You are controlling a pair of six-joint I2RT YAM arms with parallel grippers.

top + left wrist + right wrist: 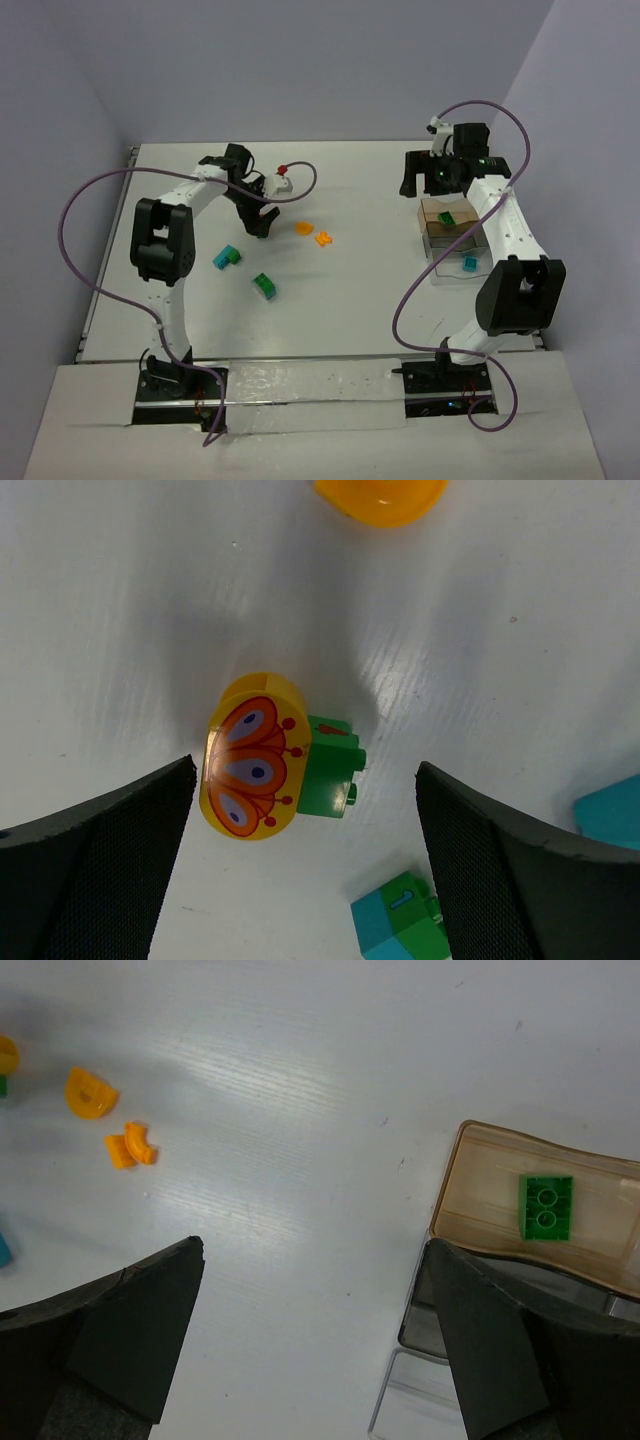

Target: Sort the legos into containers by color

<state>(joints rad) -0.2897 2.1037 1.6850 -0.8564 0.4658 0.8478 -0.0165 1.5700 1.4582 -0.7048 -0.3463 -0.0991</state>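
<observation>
Orange-yellow and round, the butterfly lego (250, 755) lies on the bench (120, 600) between the spread fingers of the left end effector (264, 222), nearer the finger on the left of the wrist view. A green lego (330, 768) touches its side. Neither finger touches either piece.

Just beyond the fingertips we see an orange half-round lego (304, 228), with a small curved lego (323, 238) beside it. Nearer the arm's base lie two green-and-teal legos.

The right end effector (315, 1260) hangs over bare bench, fingers spread and holding nothing. The tan box (480, 1175) sits by its right-hand finger, with a second green lego (546, 1207) inside. A grey box adjoins the tan one on the side toward the arm bases, and the clear box beyond it holds a teal lego (468, 263).

We count eight legos:
- three orange or yellow
- two green
- one teal
- two green-and-teal

Six lie on the bench and one in each of the tan and clear boxes.
</observation>
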